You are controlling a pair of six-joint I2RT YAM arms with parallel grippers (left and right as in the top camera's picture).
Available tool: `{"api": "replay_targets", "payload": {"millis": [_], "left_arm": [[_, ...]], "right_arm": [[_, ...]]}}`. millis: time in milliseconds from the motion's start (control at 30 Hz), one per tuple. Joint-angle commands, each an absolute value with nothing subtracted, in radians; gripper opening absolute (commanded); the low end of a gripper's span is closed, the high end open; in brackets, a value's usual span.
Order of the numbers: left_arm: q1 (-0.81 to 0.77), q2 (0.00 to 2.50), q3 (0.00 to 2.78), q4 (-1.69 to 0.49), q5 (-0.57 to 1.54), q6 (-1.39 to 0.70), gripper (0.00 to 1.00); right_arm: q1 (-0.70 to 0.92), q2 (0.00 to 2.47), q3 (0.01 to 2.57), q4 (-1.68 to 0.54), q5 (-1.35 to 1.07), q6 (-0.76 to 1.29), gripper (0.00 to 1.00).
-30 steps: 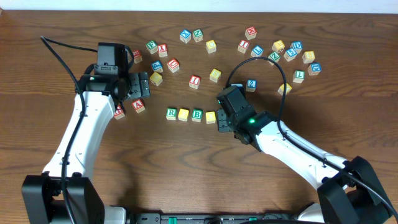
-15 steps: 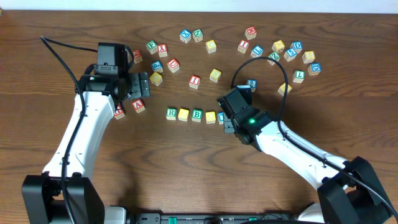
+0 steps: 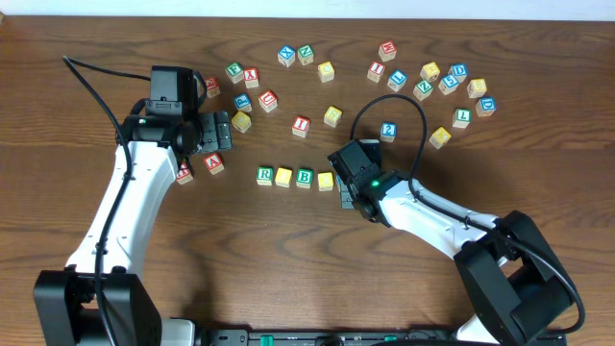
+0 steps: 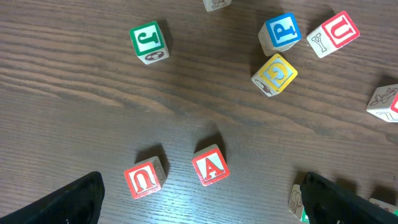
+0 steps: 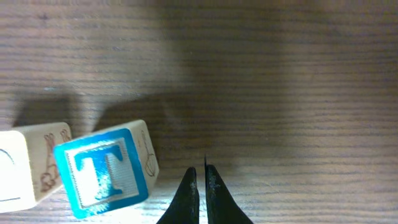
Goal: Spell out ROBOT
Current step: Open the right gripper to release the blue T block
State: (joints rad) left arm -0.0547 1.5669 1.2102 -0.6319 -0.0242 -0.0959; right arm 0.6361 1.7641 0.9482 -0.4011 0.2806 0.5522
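Right wrist: right hand point(image 5: 200, 172) closed, empty, beside T cube point(image 5: 102, 172).

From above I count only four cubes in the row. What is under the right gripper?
Overhead, the right gripper covers that spot. Its wrist camera shows the blue T cube on bare table, beside the shut fingers.
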Motion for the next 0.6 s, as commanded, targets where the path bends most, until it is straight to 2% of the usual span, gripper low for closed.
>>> {"api": "replay_targets", "payload": {"millis": [0, 567], "left_arm": [[-0.051, 1.565, 1.2, -0.636, -0.018, -0.082, 0.99], [-0.051, 1.565, 1.2, -0.636, -0.018, -0.082, 0.99]], "right_arm": [[0.643, 1.763, 0.953, -0.401, 0.282, 0.567, 0.01], [0.643, 1.764, 0.953, -0.355, 0.25, 0.518, 0.01]]}}
